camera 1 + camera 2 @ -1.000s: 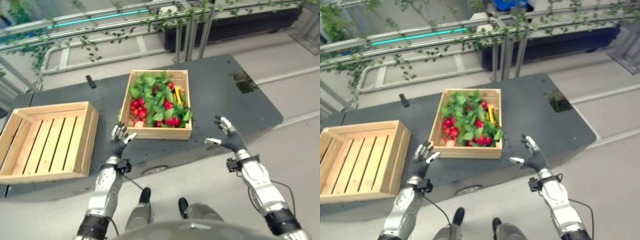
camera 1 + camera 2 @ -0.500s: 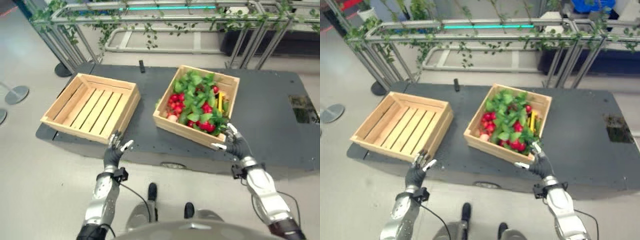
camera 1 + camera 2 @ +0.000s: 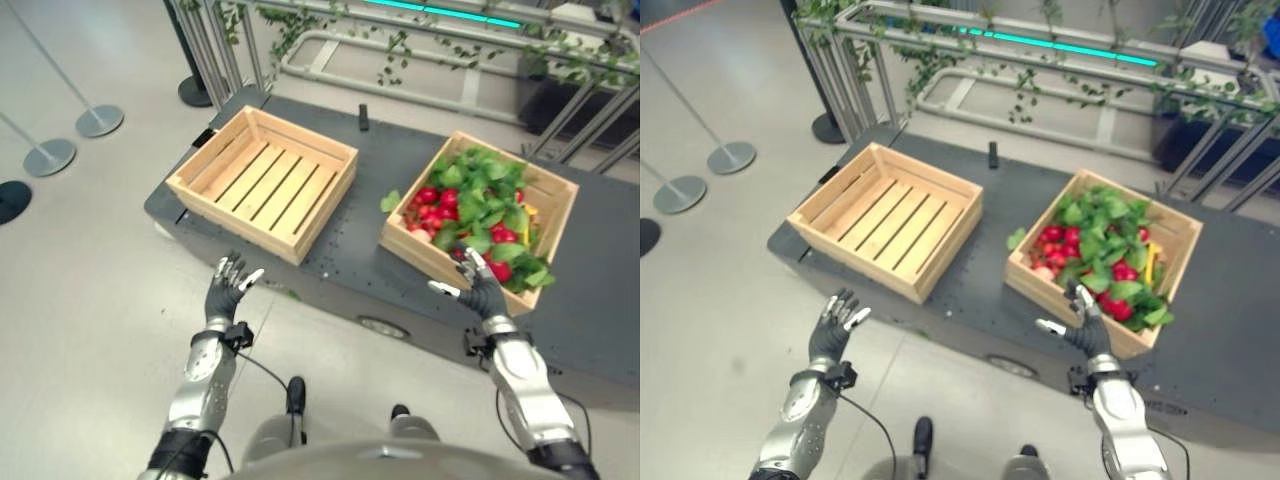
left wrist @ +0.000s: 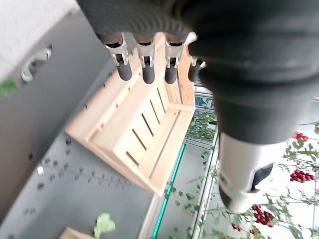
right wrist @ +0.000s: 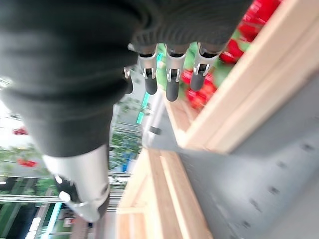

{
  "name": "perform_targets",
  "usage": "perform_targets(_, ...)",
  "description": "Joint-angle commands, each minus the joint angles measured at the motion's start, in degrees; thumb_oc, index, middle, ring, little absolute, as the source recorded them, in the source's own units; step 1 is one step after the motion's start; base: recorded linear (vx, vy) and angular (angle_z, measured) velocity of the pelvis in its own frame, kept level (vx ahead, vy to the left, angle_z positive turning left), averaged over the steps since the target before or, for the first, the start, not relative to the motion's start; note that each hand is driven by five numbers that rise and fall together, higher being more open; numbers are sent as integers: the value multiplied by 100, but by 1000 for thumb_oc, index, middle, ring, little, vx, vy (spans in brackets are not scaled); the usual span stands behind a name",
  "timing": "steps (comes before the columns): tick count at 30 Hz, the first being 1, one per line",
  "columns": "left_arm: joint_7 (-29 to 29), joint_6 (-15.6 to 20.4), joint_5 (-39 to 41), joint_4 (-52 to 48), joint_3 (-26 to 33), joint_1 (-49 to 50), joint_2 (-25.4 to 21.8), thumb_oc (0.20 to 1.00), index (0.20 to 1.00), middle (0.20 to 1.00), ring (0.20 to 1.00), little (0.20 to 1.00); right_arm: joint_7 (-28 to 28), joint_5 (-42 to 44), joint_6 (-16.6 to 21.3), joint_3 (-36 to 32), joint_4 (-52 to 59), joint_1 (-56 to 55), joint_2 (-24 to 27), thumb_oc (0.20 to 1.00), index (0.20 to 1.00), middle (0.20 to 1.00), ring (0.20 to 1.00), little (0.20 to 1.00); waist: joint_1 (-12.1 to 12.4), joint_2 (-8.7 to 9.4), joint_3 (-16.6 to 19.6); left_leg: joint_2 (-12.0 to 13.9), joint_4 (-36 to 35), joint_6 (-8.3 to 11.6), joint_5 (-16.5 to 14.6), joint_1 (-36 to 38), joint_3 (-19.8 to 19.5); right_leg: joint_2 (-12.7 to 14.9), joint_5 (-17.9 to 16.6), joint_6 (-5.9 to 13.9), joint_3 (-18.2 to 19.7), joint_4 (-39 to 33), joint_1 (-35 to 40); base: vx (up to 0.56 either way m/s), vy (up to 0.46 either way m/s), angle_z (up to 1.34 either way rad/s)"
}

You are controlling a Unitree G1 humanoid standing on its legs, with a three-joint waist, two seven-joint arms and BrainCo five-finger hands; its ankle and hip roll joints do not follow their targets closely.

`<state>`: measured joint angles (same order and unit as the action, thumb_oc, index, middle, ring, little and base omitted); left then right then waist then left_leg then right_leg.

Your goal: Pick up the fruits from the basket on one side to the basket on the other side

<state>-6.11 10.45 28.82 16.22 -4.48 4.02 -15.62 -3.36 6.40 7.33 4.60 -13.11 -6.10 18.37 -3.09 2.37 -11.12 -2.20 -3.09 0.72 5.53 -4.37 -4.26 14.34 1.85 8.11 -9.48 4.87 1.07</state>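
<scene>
Fruit: red fruits (image 3: 437, 202) among green leaves, lying in the full crate (image 3: 556, 184) on the robot's right.
Empty crate: slatted wooden crate (image 3: 262, 180) on the left, well apart from the full one.
Right hand: right hand (image 3: 482, 292) at the full crate's near wall, fingers spread, holding nothing.
Left hand: left hand (image 3: 226, 286) over the floor, short of the platform, fingers straight, empty.
Surface: dark grey platform (image 3: 354, 238) bearing both crates; a loose leaf (image 3: 389, 201) and a small black object (image 3: 364, 117) lie on it.
Room: pale floor (image 3: 90, 290), stanchion bases (image 3: 97, 120) at left, metal railing with vines (image 3: 330, 28) behind.
</scene>
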Motion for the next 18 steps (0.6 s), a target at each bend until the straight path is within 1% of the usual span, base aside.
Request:
perform_targets(1,127,134,-457,422,-6,-214,-82,1000,1000,1000,1000,1000,-17,215,159,207,-529,217,32,1000,1000,1000,1000,1000,76,-39,233,342,201,222,-655,65,-2,-693,250,49,620,312,-560,-55,163,-5)
perform_targets(2,76,90,-641,980,-63,-351,-19,1000,1000,1000,1000,1000,-1,214,169,387,-1070,332,2,1000,1000,1000,1000,1000,141,-16,285,296,210,203,-651,63,26,-844,377,-20,653,281,-483,-41,108,-6)
perform_targets(3,40,26,-726,1215,-104,-386,-2,1000,1000,1000,1000,1000,-39,186,116,470,-1353,392,-41,1000,1000,1000,1000,1000,214,18,343,268,195,190,-634,62,57,-864,396,-65,535,157,-371,-26,40,-8)
perform_targets(4,26,15,-658,1539,-85,-414,42,1000,1000,1000,1000,1000,-100,164,93,573,-1735,494,-90,1000,1000,1000,1000,1000,275,44,345,270,160,190,-624,95,90,-800,328,-88,341,38,-291,-22,3,-8)
perform_targets(5,26,15,-658,1539,-85,-415,42,1000,1000,1000,1000,1000,-100,164,94,573,-1736,495,-90,1000,1000,1000,1000,1000,275,44,344,270,160,190,-624,96,89,-800,328,-88,340,37,-290,17,15,-12)
perform_targets(6,38,-163,-702,2910,-133,-550,258,1000,1000,1000,1000,1000,-131,151,-37,732,-2896,658,-197,1000,1000,1000,1000,1000,314,30,463,260,191,184,-661,138,115,-740,270,-56,272,-215,-134,33,18,-8)
perform_targets(7,41,-154,-698,2927,-131,-563,259,1000,1000,1000,1000,1000,-133,153,-29,736,-2909,671,-198,1000,1000,1000,1000,1000,316,29,458,262,193,184,-665,140,119,-742,267,-56,276,-220,-130,67,15,6)
perform_targets(8,109,-200,-763,3419,-181,-562,304,1000,1000,1000,1000,1000,-104,193,-100,766,-3517,738,-274,1000,1000,1000,1000,1000,331,37,497,278,204,184,-684,186,149,-739,252,-56,244,-275,-71,86,-12,8)
perform_targets(9,182,-361,-913,4165,-189,-614,382,1000,1000,1000,1000,1000,-73,183,-198,787,-4254,779,-421,1000,1000,1000,1000,1000,337,46,576,299,202,186,-704,244,170,-742,247,-62,225,-357,12,119,-12,7)
perform_targets(10,209,-353,-980,4493,-203,-679,415,1000,1000,1000,1000,1000,-61,282,-190,758,-4533,823,-494,1000,1000,1000,1000,1000,335,56,588,303,195,187,-729,306,175,-744,255,-65,211,-403,95,127,-10,-3)
perform_targets(12,259,-520,-1357,5370,-166,-773,475,1000,1000,1000,1000,1000,0,188,-366,707,-5591,899,-650,1000,1000,1000,1000,1000,333,63,668,326,162,192,-768,449,184,-760,260,-79,174,-489,229,116,-15,2)
perform_targets(13,289,-629,-1427,5668,-100,-753,497,1000,1000,1000,1000,1000,10,75,-434,693,-5880,911,-692,1000,1000,1000,1000,1000,332,62,709,345,143,198,-784,513,184,-763,269,-82,163,-519,291,78,-17,2)
perform_targets(14,290,-629,-1427,5668,-100,-753,497,1000,1000,1000,1000,1000,10,75,-434,693,-5881,912,-692,1000,1000,1000,1000,1000,332,62,707,345,142,198,-784,515,184,-763,269,-82,162,-520,293,103,-7,-2)
perform_targets(15,389,-761,-1536,6068,67,-687,497,1000,1000,1000,1000,1000,64,-124,-606,594,-6341,849,-716,1000,1000,1000,1000,1000,327,55,788,363,105,215,-808,613,200,-755,284,-88,166,-569,382,84,-5,-4)
perform_targets(18,427,-902,-1804,6401,187,-552,502,1000,1000,1000,1000,1000,84,-377,-749,498,-6662,711,-764,1000,1000,1000,1000,1000,317,42,870,407,64,236,-843,723,207,-763,319,-99,163,-602,468,84,-15,-5)
